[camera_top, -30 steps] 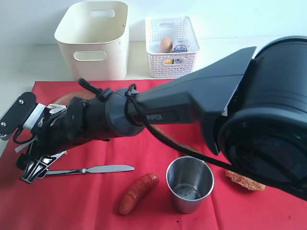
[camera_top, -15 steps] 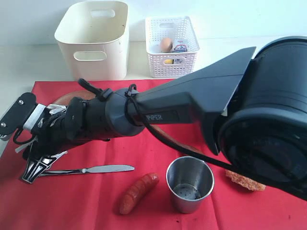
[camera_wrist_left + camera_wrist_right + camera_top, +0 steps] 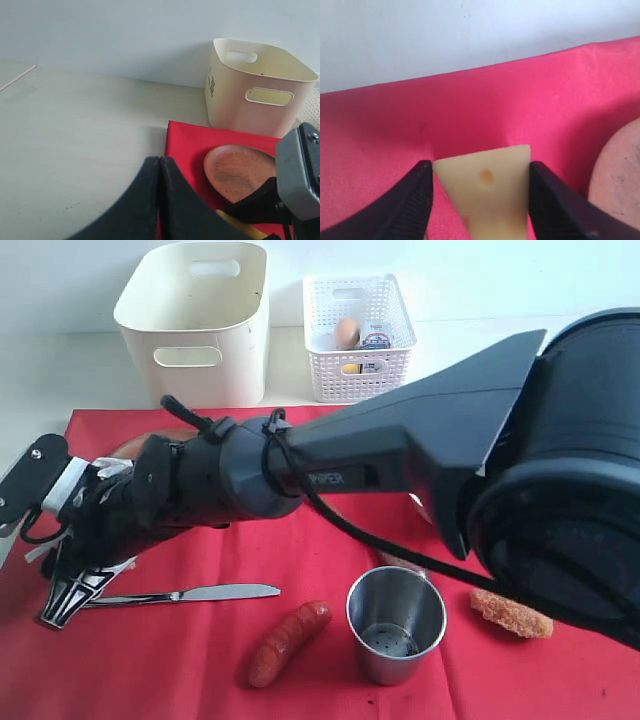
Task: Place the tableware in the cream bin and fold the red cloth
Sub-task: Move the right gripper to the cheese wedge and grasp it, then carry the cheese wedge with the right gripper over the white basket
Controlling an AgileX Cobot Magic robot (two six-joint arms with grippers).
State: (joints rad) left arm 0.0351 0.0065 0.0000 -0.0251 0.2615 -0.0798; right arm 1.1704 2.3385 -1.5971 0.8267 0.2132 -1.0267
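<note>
The red cloth (image 3: 200, 660) covers the table front. On it lie a steel table knife (image 3: 190, 593) and a steel cup (image 3: 395, 623). The brown plate (image 3: 239, 170) sits near the cloth's far left corner, mostly hidden behind my right arm in the exterior view. The cream bin (image 3: 195, 320) stands behind the cloth, empty as far as I see. My right gripper (image 3: 70, 595) reaches across to the left, by the knife's handle end. Its jaws (image 3: 480, 167) are shut on a pale cheese wedge (image 3: 487, 200) over the cloth. My left gripper (image 3: 160, 160) is shut on nothing, over the cloth's left edge.
A sausage (image 3: 288, 642) lies left of the cup and a fried piece (image 3: 510, 613) to its right. A white lattice basket (image 3: 358, 335) with an egg (image 3: 346, 333) stands right of the cream bin. Bare pale table (image 3: 75, 130) stretches left of the cloth.
My right gripper's jaws have closed in, and the arm has shifted slightly to the left. The knife, cup and sausage have not moved.
</note>
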